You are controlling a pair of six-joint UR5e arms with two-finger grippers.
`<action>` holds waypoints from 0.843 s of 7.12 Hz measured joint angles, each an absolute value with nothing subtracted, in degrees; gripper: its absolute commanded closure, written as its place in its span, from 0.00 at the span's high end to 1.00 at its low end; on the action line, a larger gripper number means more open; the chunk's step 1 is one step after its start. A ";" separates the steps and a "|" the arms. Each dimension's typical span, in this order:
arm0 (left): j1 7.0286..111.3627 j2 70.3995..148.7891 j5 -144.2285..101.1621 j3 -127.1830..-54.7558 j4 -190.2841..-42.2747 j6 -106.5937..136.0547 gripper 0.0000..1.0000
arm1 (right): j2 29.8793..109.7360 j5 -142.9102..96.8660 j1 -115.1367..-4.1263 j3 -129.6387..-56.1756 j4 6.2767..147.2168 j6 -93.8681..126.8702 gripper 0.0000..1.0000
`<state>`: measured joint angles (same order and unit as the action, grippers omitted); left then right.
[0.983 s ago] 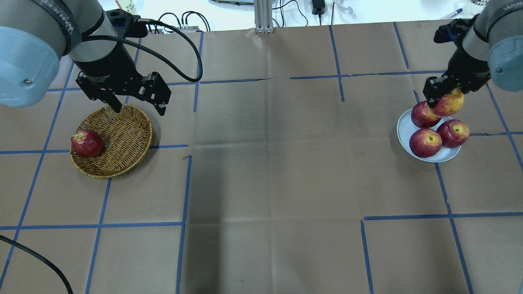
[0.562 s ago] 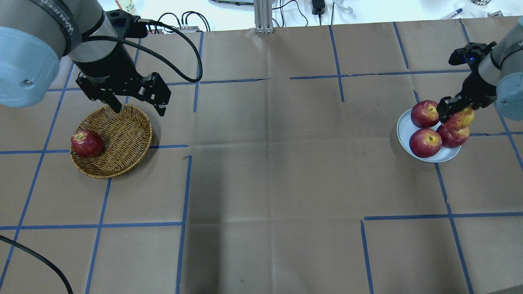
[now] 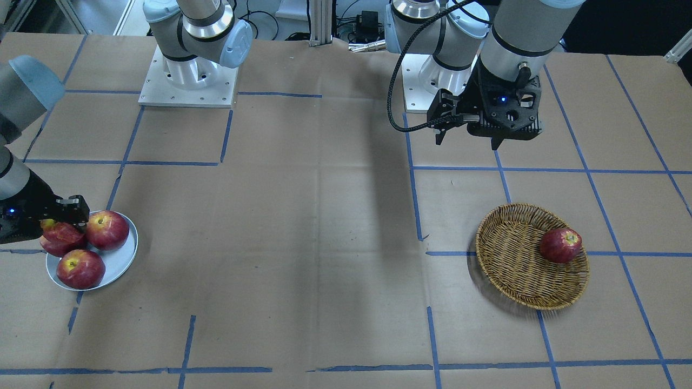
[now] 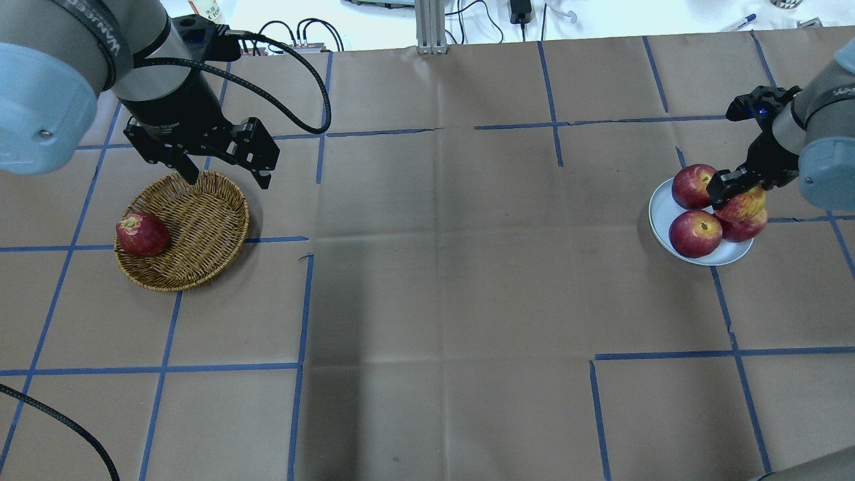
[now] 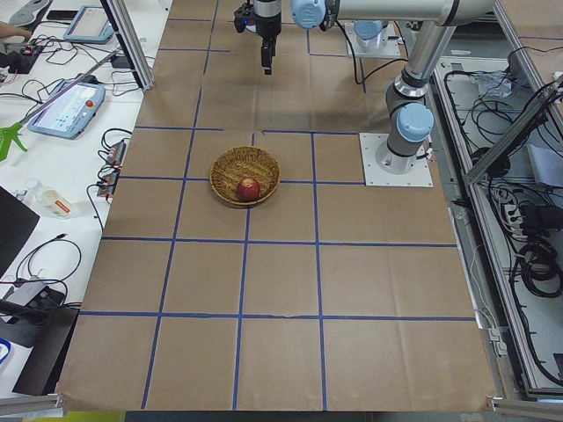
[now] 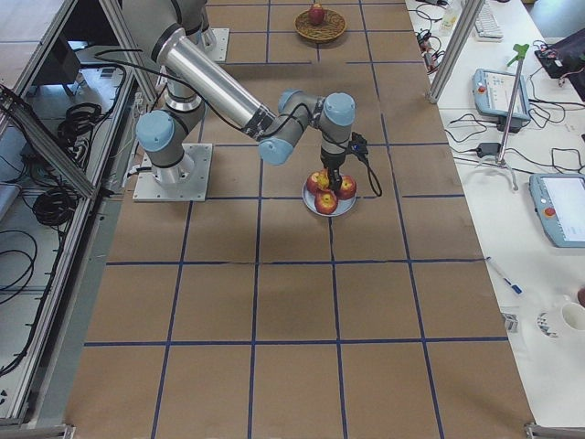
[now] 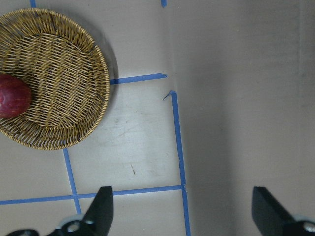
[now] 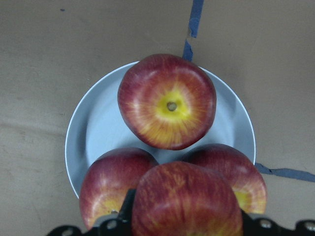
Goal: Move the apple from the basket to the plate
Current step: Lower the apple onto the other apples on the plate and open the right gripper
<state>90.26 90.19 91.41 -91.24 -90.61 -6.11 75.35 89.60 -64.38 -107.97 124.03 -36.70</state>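
My right gripper (image 4: 735, 190) is shut on the pale red, yellow-streaked apple (image 4: 748, 206) and holds it low over the grey-blue plate (image 4: 661, 208). The apple (image 8: 187, 201) sits just above two of the three apples lying on the plate (image 8: 98, 128); I cannot tell whether it touches them. The wicker basket (image 4: 200, 220) stands at the left with one dark red apple (image 4: 141, 234) in it. My left gripper (image 4: 228, 179) hangs open and empty high above the bare table beside the basket; its fingers (image 7: 101, 211) are spread wide.
Three red apples (image 4: 693, 186) (image 4: 695, 233) (image 4: 747, 228) fill most of the plate. Brown paper with blue tape lines covers the table (image 4: 441, 267). A black cable (image 4: 294, 80) loops from the left wrist.
My right gripper has carried the apple down and to the right, from above the plate's far edge to low over the apples on it. The left arm has not moved.
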 measured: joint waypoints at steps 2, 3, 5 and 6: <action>90.25 90.30 91.41 -91.23 -90.59 -6.14 0.99 | 75.21 89.57 -64.42 -108.04 124.02 -36.68 1.00; 90.23 90.33 91.41 -91.24 -90.56 -6.15 0.99 | 75.41 89.68 -64.45 -107.88 124.00 -36.59 1.00; 90.20 90.34 91.41 -91.31 -90.53 -6.15 0.99 | 76.47 89.75 -64.66 -106.64 123.69 -36.53 1.00; 90.18 90.38 91.41 -91.30 -90.53 -6.15 0.99 | 77.21 89.74 -65.01 -104.81 122.28 -36.58 1.00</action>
<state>90.18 90.38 91.41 -91.30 -90.53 -6.15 77.21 89.74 -65.01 -104.81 122.28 -36.58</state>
